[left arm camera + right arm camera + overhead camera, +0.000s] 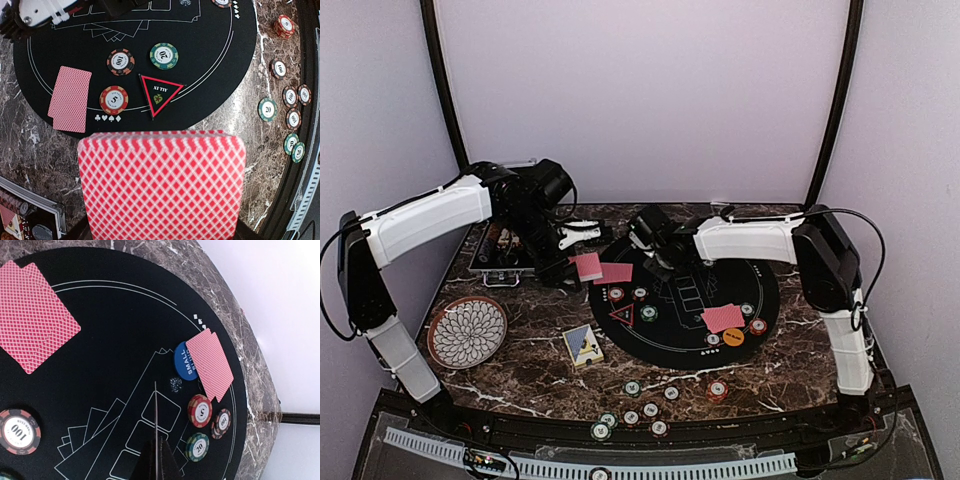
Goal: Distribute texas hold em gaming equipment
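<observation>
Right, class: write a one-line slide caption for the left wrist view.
Red-backed deck held in the foreground; beyond it, a black mat bearing dealt cards, chips and a red triangle.

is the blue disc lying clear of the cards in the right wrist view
No, a pair of red-backed cards overlaps the right side of the blue disc on the black mat.

My white-and-black left arm [430, 215] goes up from its base, bends at the elbow and reaches toward the middle. Its black left gripper [572, 268] points down and squeezes a stack of red-backed playing cards [162, 185]. My white-and-black right arm [750, 240] bends too and reaches left. Its black right gripper [655, 262] points down, fingers [150, 462] pressed together
</observation>
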`<act>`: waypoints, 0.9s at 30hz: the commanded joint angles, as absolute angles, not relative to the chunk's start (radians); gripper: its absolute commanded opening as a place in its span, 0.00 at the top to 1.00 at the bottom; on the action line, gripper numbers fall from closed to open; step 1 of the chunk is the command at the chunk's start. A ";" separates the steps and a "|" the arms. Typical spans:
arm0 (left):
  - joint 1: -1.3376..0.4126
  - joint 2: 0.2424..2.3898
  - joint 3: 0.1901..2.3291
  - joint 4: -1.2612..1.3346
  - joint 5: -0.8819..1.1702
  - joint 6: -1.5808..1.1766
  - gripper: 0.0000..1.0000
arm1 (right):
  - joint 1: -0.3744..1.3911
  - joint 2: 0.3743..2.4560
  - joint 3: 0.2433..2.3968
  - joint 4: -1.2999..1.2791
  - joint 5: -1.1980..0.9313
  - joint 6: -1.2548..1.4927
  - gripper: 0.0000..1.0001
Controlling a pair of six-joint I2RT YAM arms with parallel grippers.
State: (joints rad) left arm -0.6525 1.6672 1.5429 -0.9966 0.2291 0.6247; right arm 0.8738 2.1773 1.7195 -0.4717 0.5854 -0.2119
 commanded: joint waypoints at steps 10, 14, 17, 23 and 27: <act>-0.646 1.619 1.548 -1.020 0.255 0.633 1.00 | 0.936 2.219 1.682 -0.387 0.580 -0.250 0.86; -0.647 1.621 1.549 -1.019 0.255 0.634 1.00 | 0.948 2.200 1.637 -0.382 0.575 -0.236 0.77; -0.646 1.621 1.549 -1.018 0.255 0.633 1.00 | 0.948 2.179 1.610 -0.385 0.561 -0.211 0.72; -0.645 1.621 1.549 -1.019 0.258 0.632 1.00 | 0.948 2.127 1.548 -0.388 0.520 -0.170 0.65; -0.646 1.621 1.553 -1.021 0.258 0.632 1.00 | 0.948 2.098 1.507 -0.394 0.484 -0.144 0.61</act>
